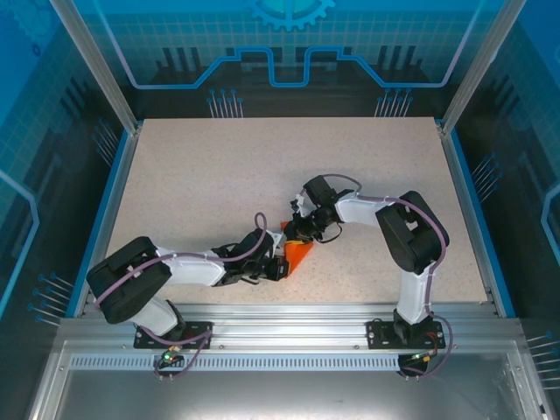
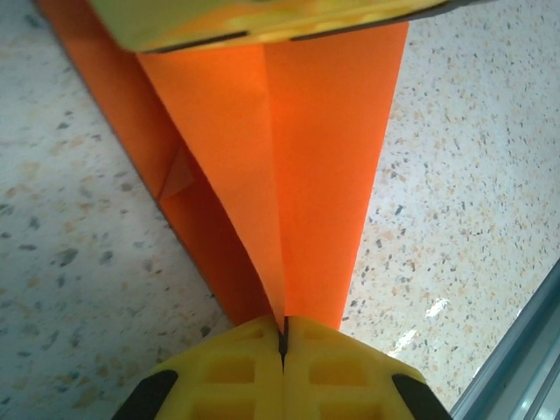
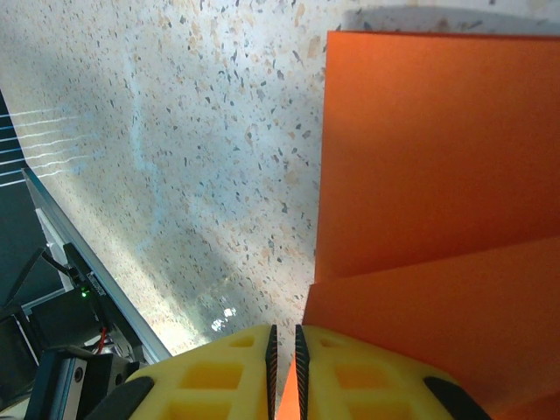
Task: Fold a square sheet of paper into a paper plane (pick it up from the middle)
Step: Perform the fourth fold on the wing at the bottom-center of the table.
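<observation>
The sheet of paper, bright orange and folded into a narrow creased shape, lies near the table's front middle between both arms. In the left wrist view, the paper rises as a ridge along a centre crease. My left gripper is shut on the near end of that ridge. A yellow finger of the other gripper sits at the paper's far end. My right gripper is nearly shut, with an edge of the paper in the thin slot between its pads. From above, the left gripper and right gripper meet over the paper.
The speckled table stretches open behind and to both sides of the arms. A metal rail runs along the near edge, close to the paper. Blue borders and glass walls enclose the table.
</observation>
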